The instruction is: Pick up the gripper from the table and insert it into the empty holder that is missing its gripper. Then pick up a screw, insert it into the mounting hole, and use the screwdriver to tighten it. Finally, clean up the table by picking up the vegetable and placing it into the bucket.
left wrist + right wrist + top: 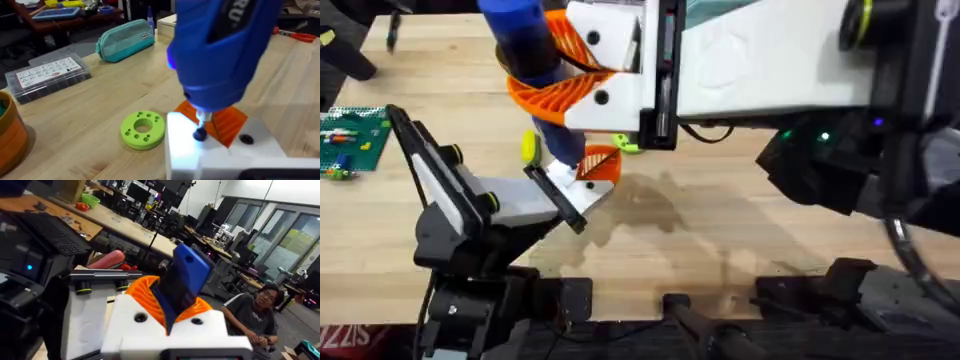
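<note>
The right gripper point(172, 315) is clenched around the screwdriver point(220, 50), whose tip meets a screw point(200, 134) on the white holder point(220, 155). The left gripper's state is hidden. A green disc point(143, 129) lies on the wooden tabletop point(720, 220); the bucket point(10, 135) is cut off.

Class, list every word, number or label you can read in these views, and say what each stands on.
"RU": white letters on the blue screwdriver, cut off at the view's edge.
Printed label on the clear box: too small to read.
Red strip at the table's front edge: blurred letters, unreadable.
</note>
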